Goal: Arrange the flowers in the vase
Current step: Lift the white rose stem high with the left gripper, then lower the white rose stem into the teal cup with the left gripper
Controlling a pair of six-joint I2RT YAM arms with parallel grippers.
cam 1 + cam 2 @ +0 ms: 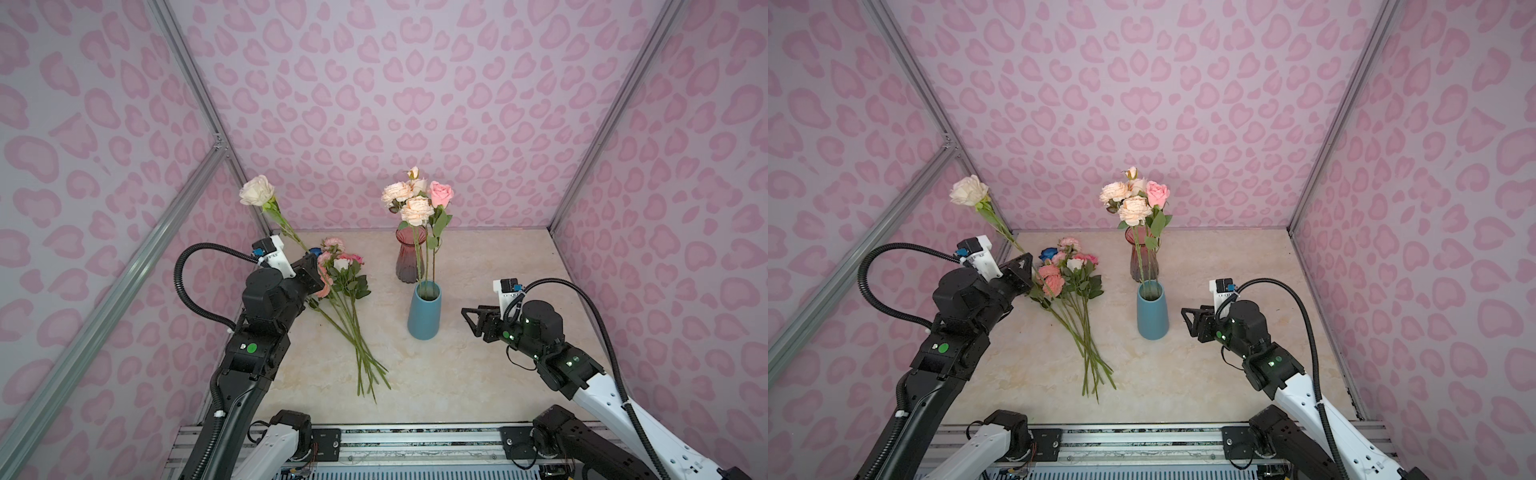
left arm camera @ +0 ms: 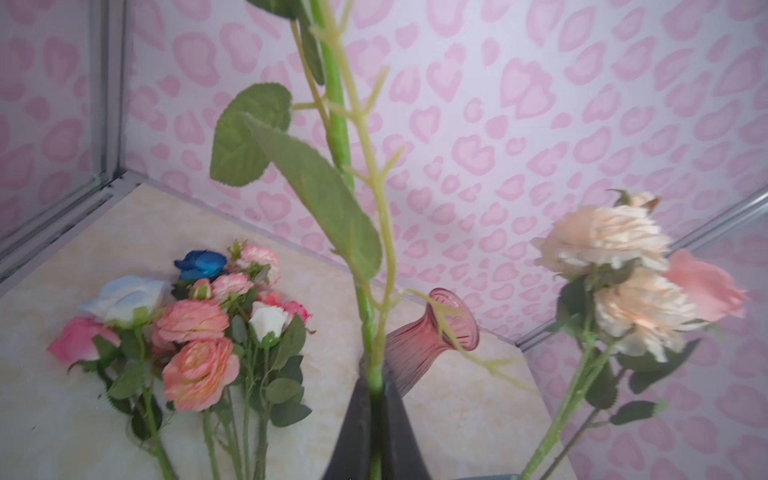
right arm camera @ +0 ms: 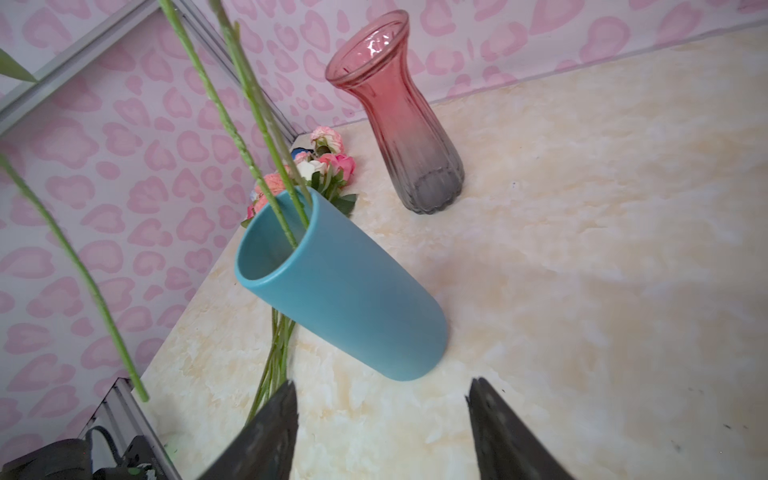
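Observation:
My left gripper (image 1: 311,262) (image 2: 376,392) is shut on the green stem of a cream-white rose (image 1: 257,191) (image 1: 969,190). It holds the rose up over the left of the table, bloom tilted toward the left wall. The blue vase (image 1: 424,311) (image 1: 1152,311) (image 3: 340,286) stands mid-table with peach blooms and a pink rose (image 1: 417,199) (image 2: 615,270) in it. More flowers (image 1: 345,282) (image 1: 1071,274) (image 2: 195,332) lie in a pile just right of my left gripper. My right gripper (image 1: 467,318) (image 1: 1185,318) (image 3: 382,390) is open and empty, right of the blue vase.
An empty pink glass vase (image 1: 409,257) (image 1: 1144,257) (image 3: 411,124) stands behind the blue one. Pink patterned walls with metal frame posts (image 1: 208,120) close in the table on three sides. The stems of the pile (image 1: 370,365) reach toward the front edge.

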